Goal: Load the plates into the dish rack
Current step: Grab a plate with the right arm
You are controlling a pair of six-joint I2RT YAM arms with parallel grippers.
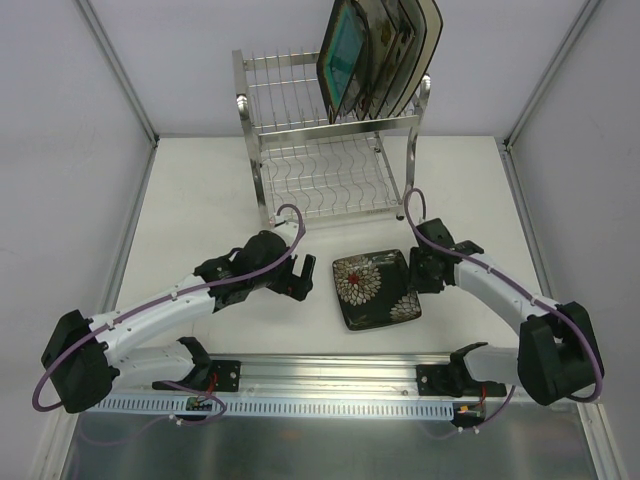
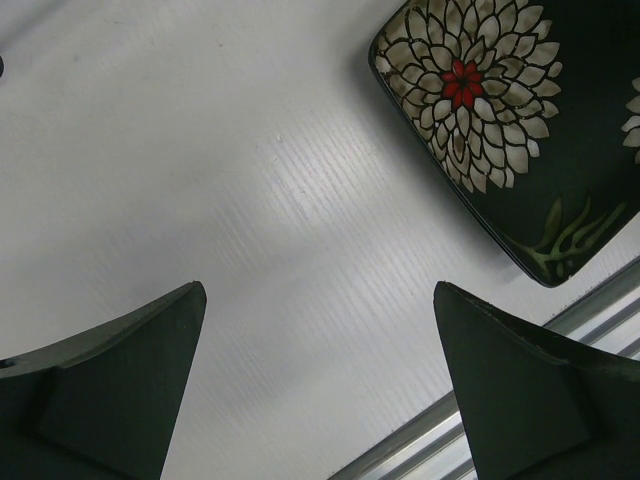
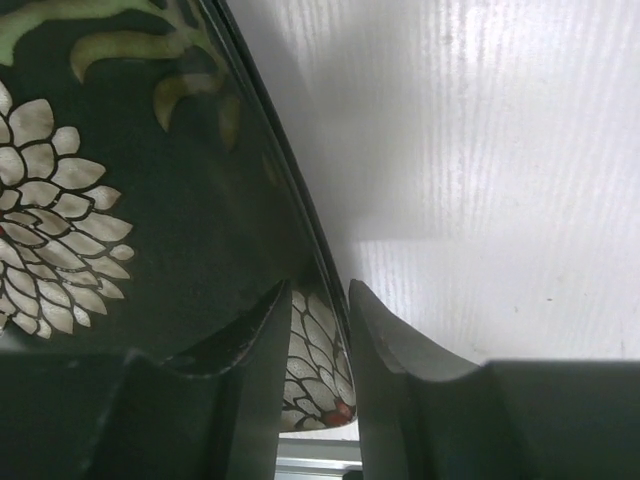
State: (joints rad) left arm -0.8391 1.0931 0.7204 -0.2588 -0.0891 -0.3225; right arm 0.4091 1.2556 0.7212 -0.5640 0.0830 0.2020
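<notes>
A dark square plate with white flowers (image 1: 372,290) lies on the table in front of the dish rack (image 1: 262,170). My right gripper (image 1: 419,273) straddles the plate's right rim; in the right wrist view (image 3: 320,292) the fingers are closed narrowly over the rim of the plate (image 3: 120,200). My left gripper (image 1: 300,284) is wide open and empty, well above bare table just left of the plate (image 2: 500,110); its fingers (image 2: 150,370) hold nothing. Several plates (image 1: 385,50) stand upright in the rack's top tier, a black and teal one (image 1: 345,55) at the front.
The rack's lower tier (image 1: 330,185) holds no plates. An aluminium rail (image 1: 330,375) runs along the near table edge, also in the left wrist view (image 2: 560,330). White walls with metal frame posts (image 1: 130,95) enclose the table.
</notes>
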